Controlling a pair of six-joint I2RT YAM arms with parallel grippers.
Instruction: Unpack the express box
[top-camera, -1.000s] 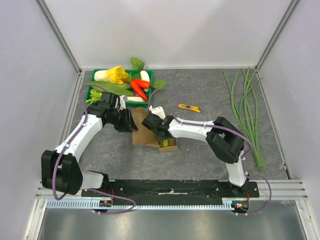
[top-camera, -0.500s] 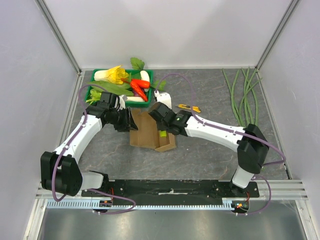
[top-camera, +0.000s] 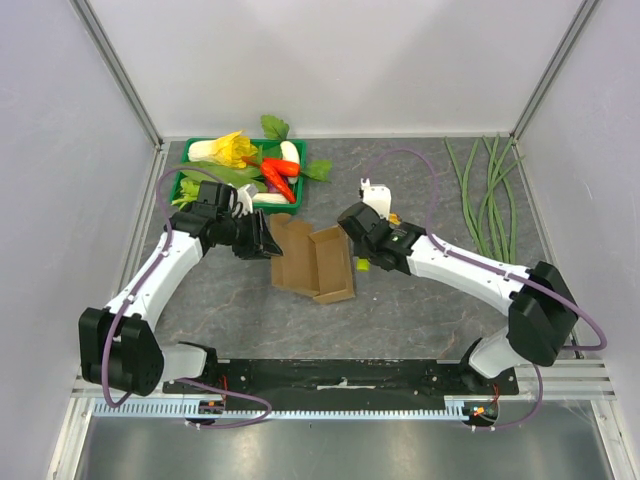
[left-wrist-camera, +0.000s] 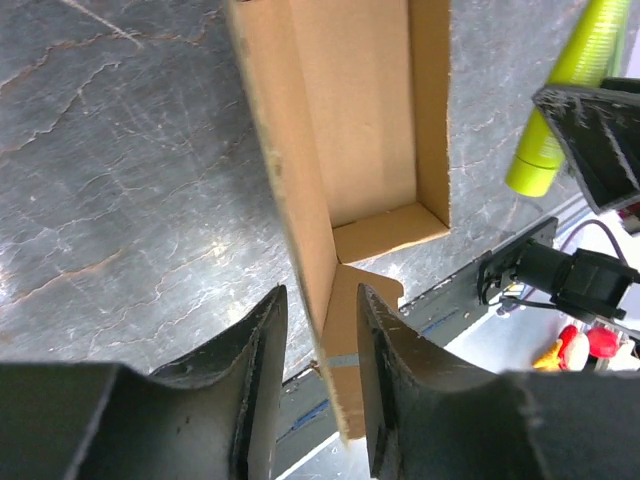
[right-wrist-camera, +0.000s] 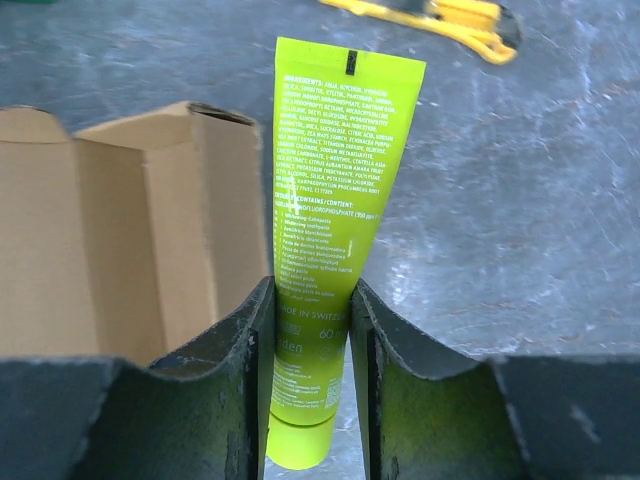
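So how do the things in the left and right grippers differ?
The express box in the left gripper is plain brown cardboard, open and angular; the tube in the right gripper is lime green, printed and rounded. The box is held by one thin wall, the tube across its body. Both are oblong.

express box (left-wrist-camera: 350, 100) cut off at top edge, tube (right-wrist-camera: 335, 180) txt too small
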